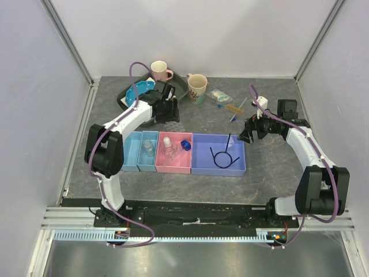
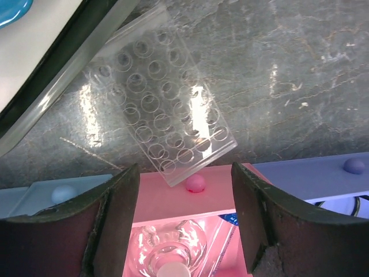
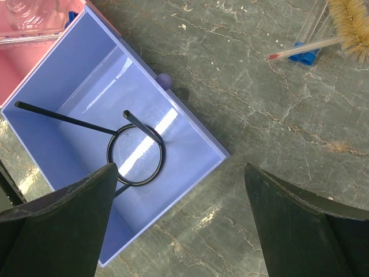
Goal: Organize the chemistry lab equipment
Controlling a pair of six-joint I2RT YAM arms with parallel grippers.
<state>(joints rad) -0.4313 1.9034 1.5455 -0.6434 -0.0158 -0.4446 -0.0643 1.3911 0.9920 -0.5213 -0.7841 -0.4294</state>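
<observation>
A clear welled tray (image 2: 164, 109) lies flat on the table, its near corner reaching over the back wall of the pink bin (image 2: 167, 202). My left gripper (image 2: 184, 171) hovers just short of that corner, jaws apart and touching nothing. Below it a small clear bottle (image 2: 167, 257) stands in the pink bin, with a blue cap-like piece (image 1: 185, 144) beside it. My right gripper (image 3: 180, 170) is open over the corner of the purple bin (image 3: 190, 144), which holds the black looped wire (image 3: 135, 153). Blue-tipped sticks (image 3: 302, 52) and a tan brush stick (image 3: 351, 23) lie on the table beyond.
Two blue bins (image 1: 140, 152) stand left of the pink one, one holding a bottle (image 1: 149, 147). At the back are a dark tray (image 1: 180, 86) with a blue plate (image 1: 140, 89), a pink mug (image 1: 160, 70), a beige mug (image 1: 197, 88) and a clear packet (image 1: 220, 94).
</observation>
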